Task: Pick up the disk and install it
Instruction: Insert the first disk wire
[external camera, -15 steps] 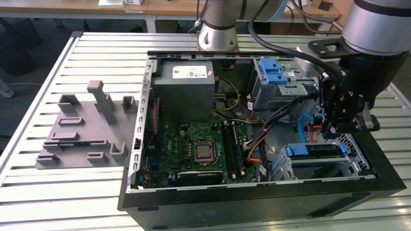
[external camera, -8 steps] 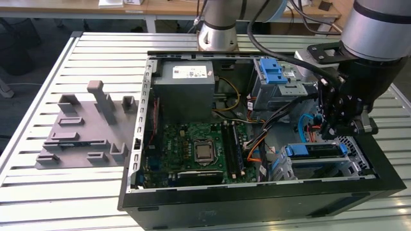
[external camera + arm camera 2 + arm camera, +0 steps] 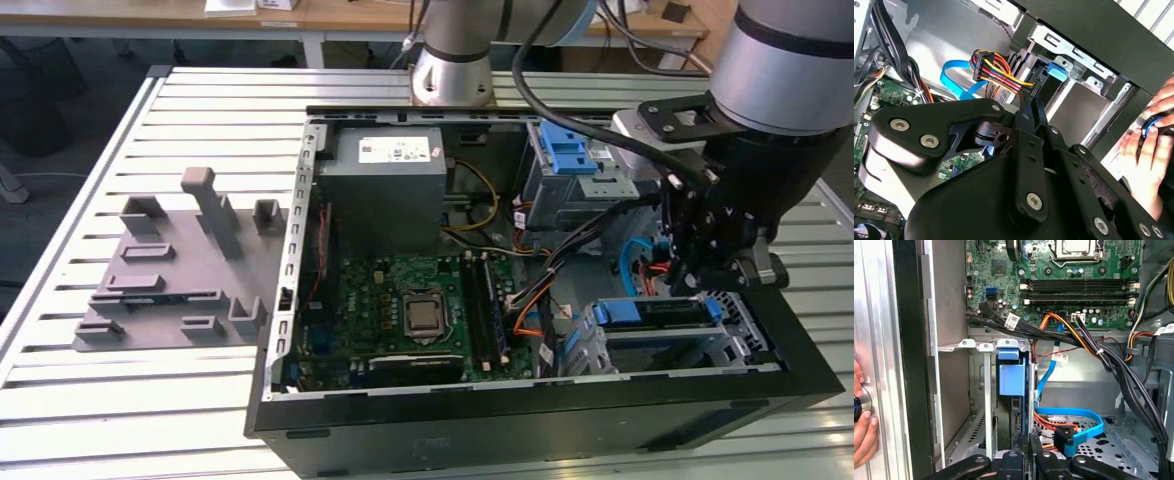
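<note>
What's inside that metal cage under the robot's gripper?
A blue plastic handle sits at the top of the cage, likely the disk's rail. The disk's body is hidden by the cage walls. The gripper hangs just above.

One open case (image 3: pixel 534 420) on one slatted desk (image 3: pixel 80 400). One motherboard (image 3: pixel 400 310), one grey power box (image 3: pixel 387 185), two drive cages (image 3: pixel 574 185) with blue latches. One grey fixture plate (image 3: pixel 174 270). One arm (image 3: pixel 787 80), one claw (image 3: pixel 1026 460). Two hands (image 3: pixel 1149 150).
</note>
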`<state>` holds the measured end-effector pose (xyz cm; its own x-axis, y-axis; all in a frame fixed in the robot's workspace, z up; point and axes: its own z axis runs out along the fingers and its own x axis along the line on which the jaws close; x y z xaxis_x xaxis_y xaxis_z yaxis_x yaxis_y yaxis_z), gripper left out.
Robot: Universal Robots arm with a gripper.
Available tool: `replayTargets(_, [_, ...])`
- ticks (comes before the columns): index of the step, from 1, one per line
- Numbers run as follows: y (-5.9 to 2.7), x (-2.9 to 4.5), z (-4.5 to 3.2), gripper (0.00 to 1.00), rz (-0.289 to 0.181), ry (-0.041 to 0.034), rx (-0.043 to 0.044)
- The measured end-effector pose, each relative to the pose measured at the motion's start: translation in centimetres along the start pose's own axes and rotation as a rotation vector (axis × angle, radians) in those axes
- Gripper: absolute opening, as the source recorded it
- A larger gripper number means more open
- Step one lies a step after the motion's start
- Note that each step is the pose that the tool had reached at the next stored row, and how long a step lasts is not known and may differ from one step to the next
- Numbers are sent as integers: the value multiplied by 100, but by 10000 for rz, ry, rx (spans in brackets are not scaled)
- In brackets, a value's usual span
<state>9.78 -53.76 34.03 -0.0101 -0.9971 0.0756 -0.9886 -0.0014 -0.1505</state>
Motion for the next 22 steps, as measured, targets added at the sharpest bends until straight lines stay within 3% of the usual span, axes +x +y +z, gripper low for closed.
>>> replayTargets(8, [29, 31, 10, 16, -306, -64, 100])
replayTargets(18, [33, 46, 34, 16, -482, -116, 122])
replayTargets(22, [48, 56, 36, 16, -521, -123, 213])
